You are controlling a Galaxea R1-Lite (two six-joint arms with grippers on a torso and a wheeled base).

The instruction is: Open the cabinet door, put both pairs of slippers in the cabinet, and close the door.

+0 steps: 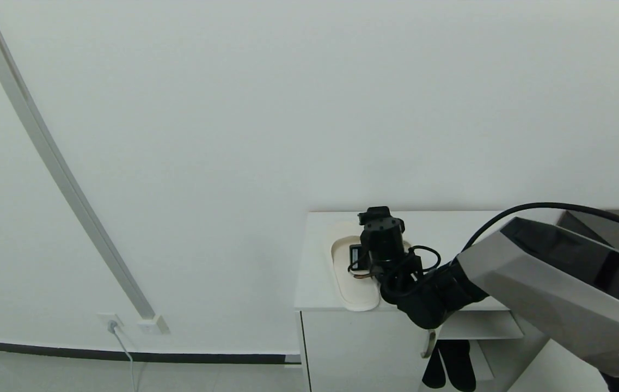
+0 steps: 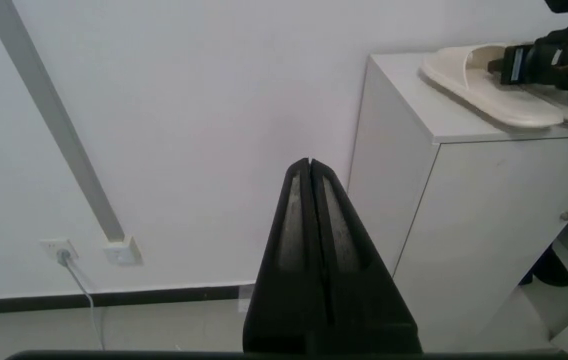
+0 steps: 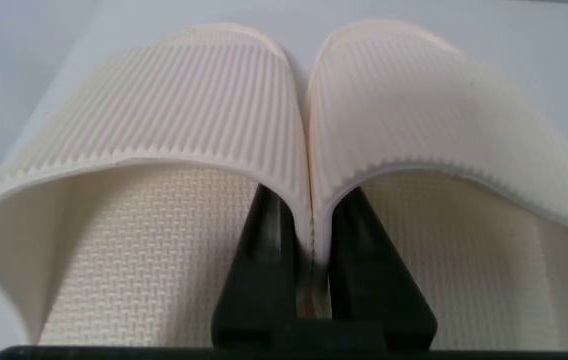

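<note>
A pair of cream slippers (image 3: 204, 120) lies side by side on the white cabinet's top (image 1: 451, 226). My right gripper (image 3: 310, 215) has one finger inside each slipper and is shut on their two touching inner walls. From the head view, the right gripper (image 1: 361, 261) sits over the cream slippers (image 1: 353, 291) near the top's front left corner. A black pair of slippers (image 1: 451, 365) stands inside the cabinet, whose right side is open. My left gripper (image 2: 309, 200) is shut on nothing, held to the left of the cabinet (image 2: 464, 220).
The cabinet's left door panel (image 1: 358, 354) is closed, with a handle (image 1: 429, 343) at its edge. A shelf (image 1: 478, 325) shows in the open part. A cable duct (image 1: 59, 169) runs down the white wall to a socket (image 1: 110, 321).
</note>
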